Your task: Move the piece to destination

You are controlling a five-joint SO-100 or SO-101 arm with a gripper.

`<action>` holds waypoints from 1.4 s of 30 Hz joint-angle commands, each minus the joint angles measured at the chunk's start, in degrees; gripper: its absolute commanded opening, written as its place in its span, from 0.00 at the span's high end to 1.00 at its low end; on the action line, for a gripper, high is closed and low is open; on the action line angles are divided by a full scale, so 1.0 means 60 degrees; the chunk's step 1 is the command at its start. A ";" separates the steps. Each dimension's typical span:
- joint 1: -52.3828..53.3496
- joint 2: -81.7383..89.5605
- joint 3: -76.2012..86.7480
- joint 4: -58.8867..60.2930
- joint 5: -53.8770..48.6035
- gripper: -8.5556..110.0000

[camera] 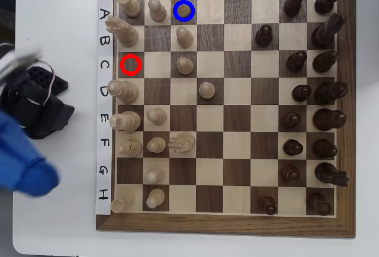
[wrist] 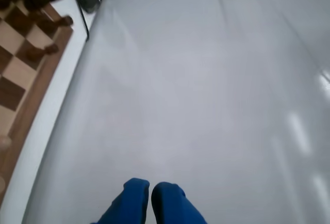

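Observation:
In the overhead view a slender light beige piece point(camera: 181, 5) stands on the dark square marked with the blue ring point(camera: 183, 10), in row A, column 3. The square with the red ring point(camera: 130, 64) is bare. My blue gripper point(camera: 41, 180) is off the board, to its left, and looks blurred. In the wrist view its two blue fingertips point(wrist: 150, 190) are pressed together with nothing between them, over a plain grey surface. The piece does not show in the wrist view.
The chessboard point(camera: 225, 224) holds light pieces on its left columns and dark pieces on its right. The arm's black base point(camera: 35, 106) sits left of the board. In the wrist view the board's edge point(wrist: 31, 100) and some dark pieces point(wrist: 41, 51) lie at far left.

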 commanded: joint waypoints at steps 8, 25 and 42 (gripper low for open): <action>0.5830 0.2241 0.3223 -0.0117 -0.1904 0.93; 0.8364 0.3369 0.7104 -0.0732 -0.2944 0.93; 0.8599 0.4482 0.9360 0.0029 -0.3237 0.93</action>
